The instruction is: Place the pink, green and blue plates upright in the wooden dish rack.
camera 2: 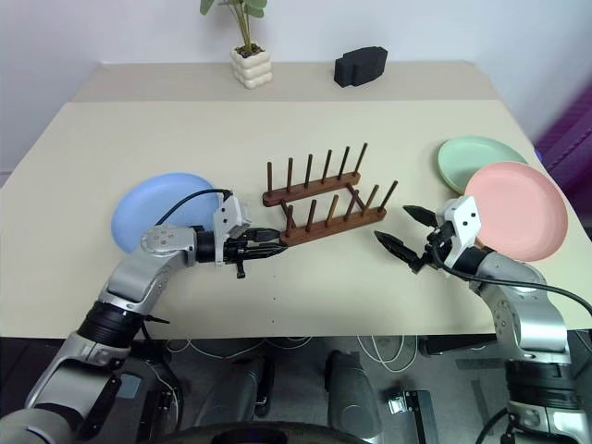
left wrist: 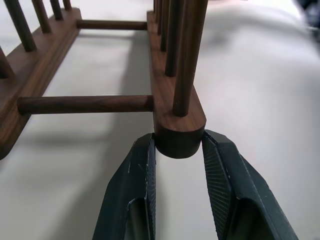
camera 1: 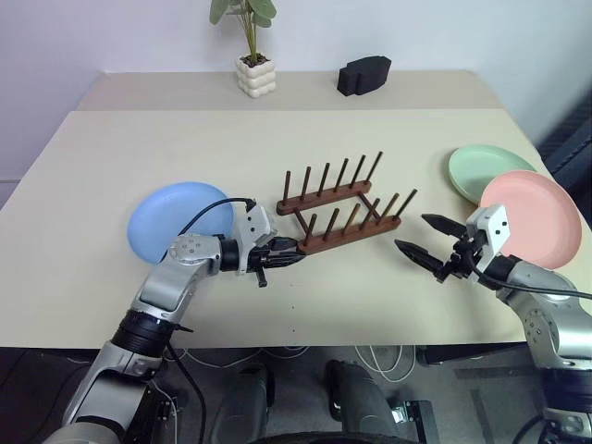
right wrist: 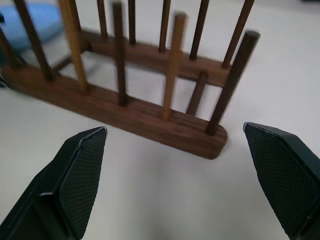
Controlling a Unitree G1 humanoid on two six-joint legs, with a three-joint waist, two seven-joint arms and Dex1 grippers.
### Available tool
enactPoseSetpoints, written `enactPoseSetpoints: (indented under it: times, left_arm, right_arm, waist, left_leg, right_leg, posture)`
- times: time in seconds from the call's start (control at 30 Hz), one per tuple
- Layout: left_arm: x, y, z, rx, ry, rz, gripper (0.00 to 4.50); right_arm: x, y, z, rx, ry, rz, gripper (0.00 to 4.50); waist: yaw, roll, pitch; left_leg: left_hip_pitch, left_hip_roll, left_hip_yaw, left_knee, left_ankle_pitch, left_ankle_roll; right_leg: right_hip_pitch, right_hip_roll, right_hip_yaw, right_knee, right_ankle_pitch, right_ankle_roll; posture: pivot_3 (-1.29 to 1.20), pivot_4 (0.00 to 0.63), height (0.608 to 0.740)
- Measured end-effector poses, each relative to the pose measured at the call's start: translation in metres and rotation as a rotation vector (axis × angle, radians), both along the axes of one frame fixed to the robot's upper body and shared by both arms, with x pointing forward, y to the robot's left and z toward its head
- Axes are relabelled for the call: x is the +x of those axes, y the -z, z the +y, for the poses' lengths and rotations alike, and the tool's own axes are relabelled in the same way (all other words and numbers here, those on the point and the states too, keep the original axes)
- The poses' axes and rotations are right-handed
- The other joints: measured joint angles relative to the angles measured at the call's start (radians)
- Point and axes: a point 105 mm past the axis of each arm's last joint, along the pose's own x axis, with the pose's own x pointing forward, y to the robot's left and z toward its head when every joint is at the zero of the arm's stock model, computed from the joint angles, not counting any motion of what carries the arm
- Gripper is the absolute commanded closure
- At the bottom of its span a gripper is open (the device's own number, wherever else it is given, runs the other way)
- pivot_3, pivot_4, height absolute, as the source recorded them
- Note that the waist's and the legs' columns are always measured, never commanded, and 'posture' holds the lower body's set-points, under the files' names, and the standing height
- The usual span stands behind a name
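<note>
My left fingers (left wrist: 177,190) pinch the wooden dish rack (camera 1: 340,211) by its near rail end, right fingers (camera 1: 428,240) wide open and empty beside it; pulling may skew it.

Left gripper (camera 1: 280,252) jaws clamp wooden dish rack (camera 1: 342,205) end.

Head eyes look down; both wrist views closely share the rack (left wrist: 175,120).

Left gripper (camera 1: 282,252) pointing roughly level, fingers (left wrist: 135,190) clamped on the near-left rail end of the wooden dish rack (camera 1: 340,205). Right gripper (camera 1: 427,242) just off the rack's right end, aimed at it, fingers spread wide, holding nothing.
</note>
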Motion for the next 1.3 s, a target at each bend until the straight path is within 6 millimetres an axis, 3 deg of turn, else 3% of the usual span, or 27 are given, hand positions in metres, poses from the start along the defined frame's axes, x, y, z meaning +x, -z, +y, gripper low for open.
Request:
enactPoseSetpoints:
  times: [0.17,0.33,0.8,1.3]
  left_arm:
    - [0.0,0.003,0.002,0.01,0.07,-0.001,3.73]
    - [0.003,0.005,0.002,0.035,0.112,-0.029,3.73]
    - [0.009,0.025,0.01,0.082,0.109,-0.032,3.73]
    - [0.009,0.024,0.002,0.083,0.177,-0.023,3.73]
  right_arm:
    - [-0.013,0.011,-0.005,-0.034,-0.003,0.049,0.0]
    - [-0.016,0.008,-0.007,-0.05,0.002,0.04,0.0]
    - [-0.016,0.006,-0.004,-0.054,0.002,0.03,0.0]
    - [-0.013,0.003,-0.001,-0.054,-0.012,0.02,0.0]
  waist:
    - [0.0,0.0,0.0]
    - [0.001,0.0,0.0]
    - [0.001,0.0,0.0]
    - [0.006,0.0,0.0]
  left_leg:
    - [0.0,0.0,0.0,0.0,0.0,0.0]
    - [0.0,0.0,0.0,0.0,0.0,0.0]
    - [0.0,0.0,0.0,0.0,0.0,0.0]
    - [0.0,0.0,0.0,0.001,0.0,0.0]
  right_leg:
    - [0.0,0.0,0.0,0.0,0.0,0.0]
    - [0.0,0.0,0.0,0.0,0.0,0.0]
    - [0.0,0.0,0.0,0.0,0.0,0.0]
    - [0.0,0.0,0.0,0.0,0.0,0.0]
  posture:
    - [0.0,0.15,0.734]
    - [0.0,0.15,0.734]
    - [0.0,0.15,0.734]
    - [0.0,0.15,0.734]
